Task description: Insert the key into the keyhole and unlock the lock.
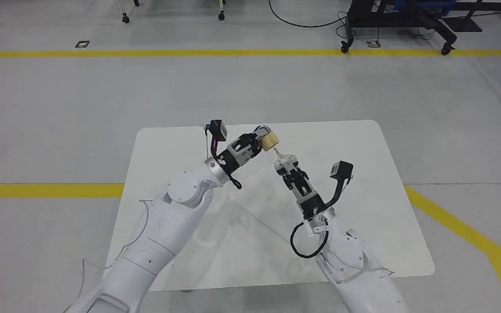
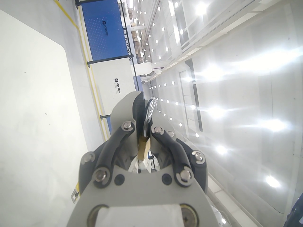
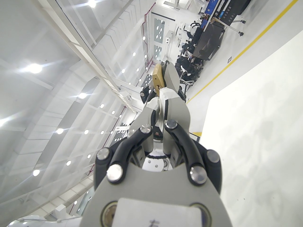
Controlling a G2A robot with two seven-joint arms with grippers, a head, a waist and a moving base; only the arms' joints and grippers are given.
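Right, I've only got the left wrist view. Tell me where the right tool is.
Observer: Top view: the right tool points at the lock held in the left tool, from close by.
Operator: Give me the keyhole.
Observer: Right wrist view: the keyhole is in the brass end facing the right tool.
Operator: Confirm the key is in.
Observer: Can't; the right tool's fingertips hide the key's blade.
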